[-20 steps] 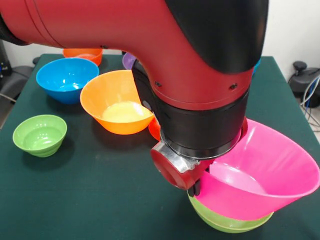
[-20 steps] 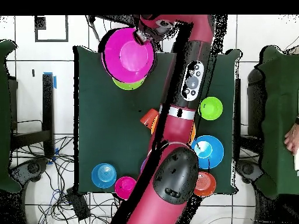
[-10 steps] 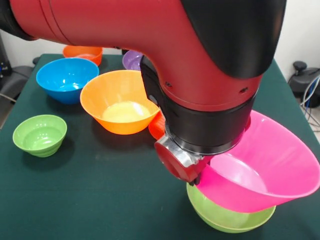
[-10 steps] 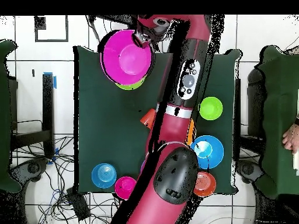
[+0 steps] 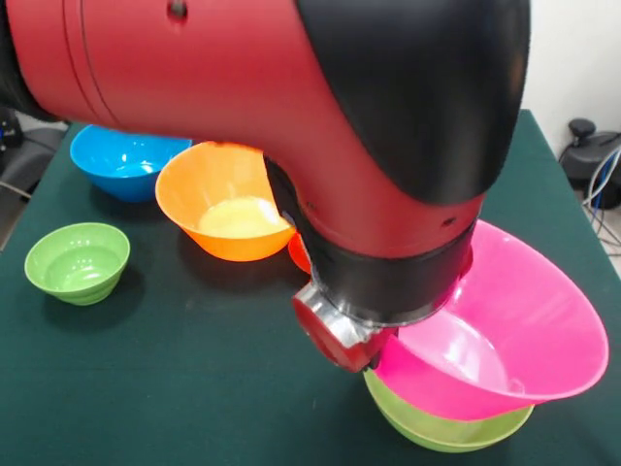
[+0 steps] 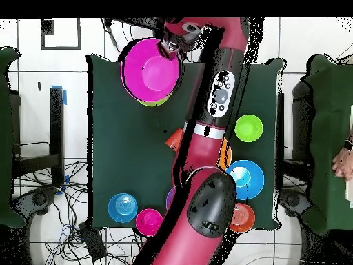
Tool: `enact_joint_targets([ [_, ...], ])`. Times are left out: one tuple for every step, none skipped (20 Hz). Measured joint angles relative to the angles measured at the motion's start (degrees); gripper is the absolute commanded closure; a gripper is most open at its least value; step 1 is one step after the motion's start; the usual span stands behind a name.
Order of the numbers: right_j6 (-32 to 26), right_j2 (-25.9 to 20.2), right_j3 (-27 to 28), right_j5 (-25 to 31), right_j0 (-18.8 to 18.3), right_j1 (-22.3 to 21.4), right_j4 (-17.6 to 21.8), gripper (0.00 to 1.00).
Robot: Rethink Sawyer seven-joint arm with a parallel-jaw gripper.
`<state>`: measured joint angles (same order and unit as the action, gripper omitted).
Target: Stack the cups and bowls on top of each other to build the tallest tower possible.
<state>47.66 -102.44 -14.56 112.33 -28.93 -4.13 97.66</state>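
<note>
Front view: no legible writing. The red arm (image 5: 291, 126) partly hides the tool, which grips the big pink bowl by the rim. Big pink bowl (image 5: 505, 330), tilted, over a green bowl (image 5: 446, 427) at the table's (image 5: 194, 379) near edge. Large orange bowl (image 5: 228, 199) beside blue bowl (image 5: 121, 160), small green bowl (image 5: 78, 260) well apart.

Overhead view: pink bowl (image 6: 153, 65) covers most of the green bowl (image 6: 148, 101); orange-red tumbler (image 6: 175, 139) half hidden beside the arm (image 6: 207, 179). A hand (image 6: 343, 160) cut off at the edge.

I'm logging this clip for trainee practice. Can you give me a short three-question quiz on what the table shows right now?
1. True or false: the big pink bowl is held tilted over a green bowl.
2. Which bowl stands alone at the table's edge in the front view? A) small green bowl B) purple bowl C) yellow bowl
3. Fill in: the large bowl beside the blue bowl is ____.

Key: 1 true; 2 A; 3 orange.
</note>
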Motion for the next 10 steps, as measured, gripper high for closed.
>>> enact_joint_targets([
  [0.0,-1.2,0.1,-0.01,-0.19,0.46,1.42,1.0],
  [0.0,-2.4,0.19,-0.01,-0.38,0.93,2.84,1.0],
  [0.0,-3.32,0.26,-0.01,-0.53,1.29,3.89,1.0],
  [0.0,-3.75,0.27,-0.01,-0.61,1.47,4.39,1.0],
  [0.0,-5.75,0.37,-0.01,-1.0,2.3,6.65,1.0],
  [0.0,-6.69,0.39,-0.04,-1.19,2.69,7.65,1.0],
  [0.0,-7.91,0.44,-0.02,-1.46,3.21,8.93,1.0],
  [0.0,-9.13,0.49,-0.01,-1.72,3.73,10.21,1.0],
  [0.0,-9.79,0.49,-0.02,-1.89,4.02,10.88,1.0],
  [0.0,-10.45,0.5,-0.02,-2.05,4.31,11.54,1.0],
])
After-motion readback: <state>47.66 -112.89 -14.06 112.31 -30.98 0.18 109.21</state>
